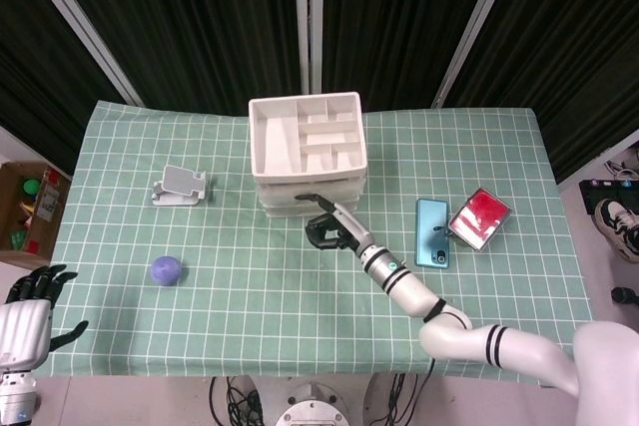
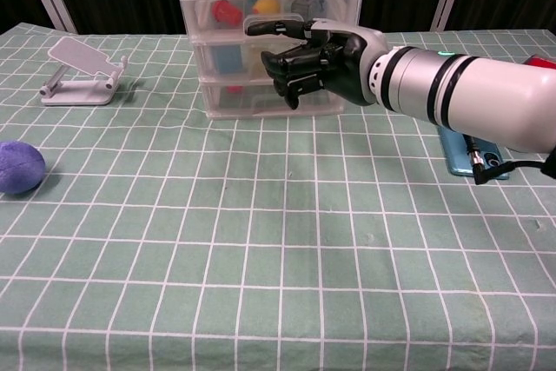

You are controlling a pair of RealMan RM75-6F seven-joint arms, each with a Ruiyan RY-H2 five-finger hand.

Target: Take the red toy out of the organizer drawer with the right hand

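While the right hand (image 2: 308,58) hangs in front of the organizer (image 1: 305,157), its fingers are curled inward against the drawer fronts and one finger reaches out across the top drawer (image 2: 269,15). Whether it has hooked a handle cannot be told from either view; nothing shows inside its palm. The red toy (image 2: 228,11) sits behind the clear front of that top drawer, toward the left, beside a yellow piece, and the drawer looks shut or nearly so.

To do this step well, the hand should catch the front lip of the top drawer and draw it straight toward the robot, slowly, because the organizer appears light and could slide on the checked cloth of the desk (image 1: 300,286) rather than let the drawer run out. A pull kept level and central would probably spare that. Once the drawer is open enough, the fingers need to come down from above onto the red toy alone, clear of its yellow neighbour.

The left hand (image 1: 35,291) lies at the desk's near left corner, fingers spread, holding nothing.

No brand, label or legible writing shows on the organizer or anywhere else.
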